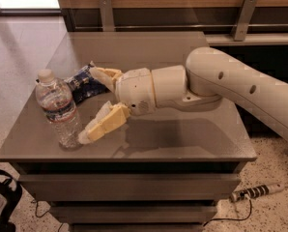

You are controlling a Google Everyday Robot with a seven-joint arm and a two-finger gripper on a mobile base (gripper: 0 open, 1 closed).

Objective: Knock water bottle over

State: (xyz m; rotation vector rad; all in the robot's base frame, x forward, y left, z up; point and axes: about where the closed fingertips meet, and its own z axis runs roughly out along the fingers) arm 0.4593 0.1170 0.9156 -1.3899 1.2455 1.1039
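Observation:
The water bottle (59,109) is a small clear ribbed plastic bottle with a white cap and a thin white-and-red label band. It stands upright, leaning slightly, near the front left corner of the grey table (182,139). My gripper (88,105) reaches in from the right, open, just right of the bottle. Its near finger (103,124) touches or almost touches the bottle's lower part. Its far finger (104,74) lies over the dark blue snack bag (83,85) behind the bottle.
The table's left and front edges are close to the bottle. A wooden wall panel with metal brackets (107,12) runs behind. A power strip (255,192) and cable lie on the floor at the right, a black bag (1,202) at the lower left.

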